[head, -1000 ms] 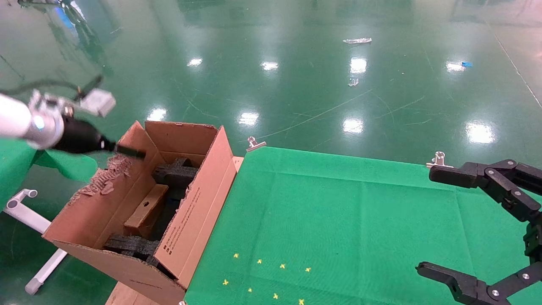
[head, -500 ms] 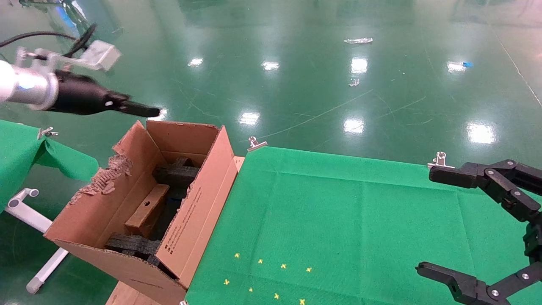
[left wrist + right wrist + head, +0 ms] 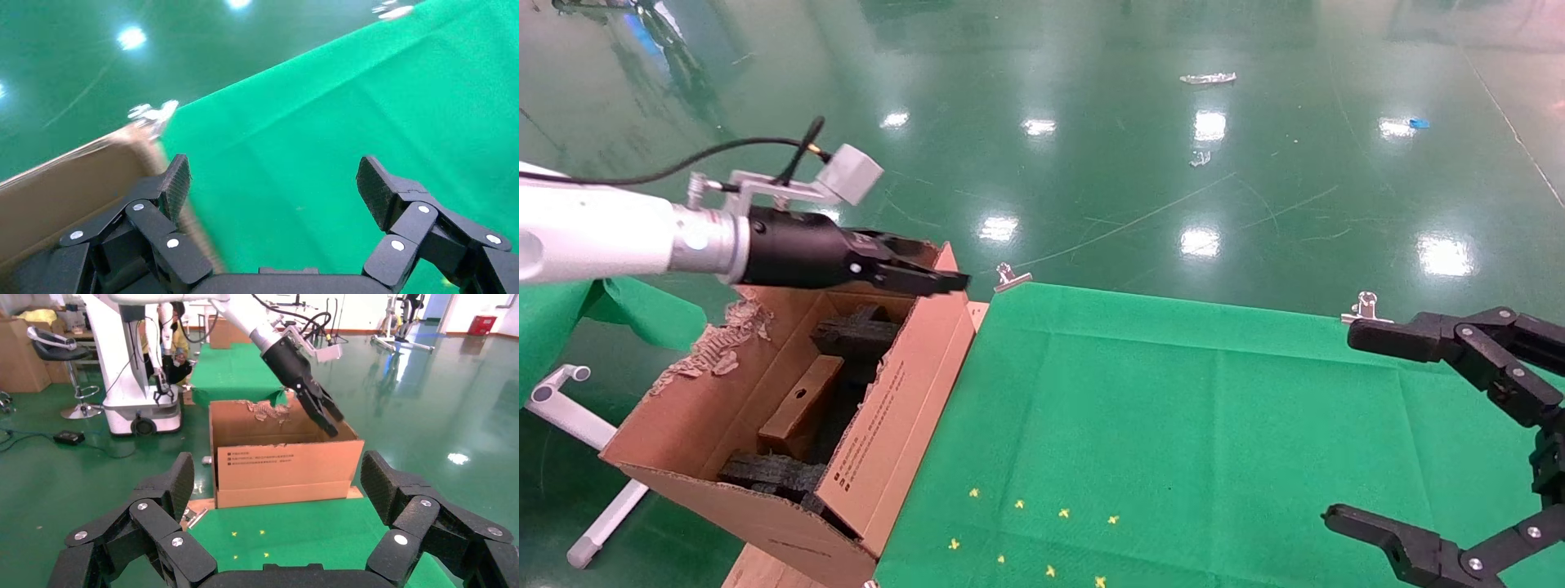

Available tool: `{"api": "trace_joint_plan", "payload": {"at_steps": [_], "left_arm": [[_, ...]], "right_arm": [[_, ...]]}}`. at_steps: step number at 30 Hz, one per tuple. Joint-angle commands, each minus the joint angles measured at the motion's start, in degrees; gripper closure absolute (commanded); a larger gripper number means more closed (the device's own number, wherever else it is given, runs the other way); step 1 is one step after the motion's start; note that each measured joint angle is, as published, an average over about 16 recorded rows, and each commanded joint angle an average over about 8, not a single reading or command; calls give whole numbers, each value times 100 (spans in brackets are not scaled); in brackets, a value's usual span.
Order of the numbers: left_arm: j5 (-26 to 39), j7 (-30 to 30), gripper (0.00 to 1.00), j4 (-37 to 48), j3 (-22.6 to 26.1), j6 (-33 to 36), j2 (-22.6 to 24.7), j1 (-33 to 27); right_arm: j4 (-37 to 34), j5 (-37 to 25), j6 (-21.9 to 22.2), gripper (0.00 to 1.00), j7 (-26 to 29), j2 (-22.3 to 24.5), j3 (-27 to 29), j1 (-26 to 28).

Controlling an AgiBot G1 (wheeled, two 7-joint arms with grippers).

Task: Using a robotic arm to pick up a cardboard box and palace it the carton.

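Cardboard box (image 3: 801, 406) lies inside the carton (image 3: 891, 425); left gripper (image 3: 928, 278), fingers apart and empty, should clear the flaps. Right gripper (image 3: 1344, 425) parked, fingers apart.

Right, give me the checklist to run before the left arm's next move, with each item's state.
1. Cardboard box inside the carton, between the black foam pieces: ok.
2. Left claw open and empty: ok.
3. Left claw clear above the carton's far rim, not touching: cannot tell, since it overlaps the flap corner in the head view.
4. Green table cloth bare of another box to fetch: ok.
5. Right claw open, parked over the table's right edge, away from the carton: ok.
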Motion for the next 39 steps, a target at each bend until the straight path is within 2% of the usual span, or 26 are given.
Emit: {"api": "trace_joint_plan", "payload": {"at_steps": [1,39], "left_arm": [[-74,67,0,-226,-244,81,-35,189],[-1461,1329,0,-4473,-4821,1593,-691,3729]], "right_arm": [[0,0,0,0,0,0,-1,0],[0,8,5,0,-6,4,-11,2]]}}
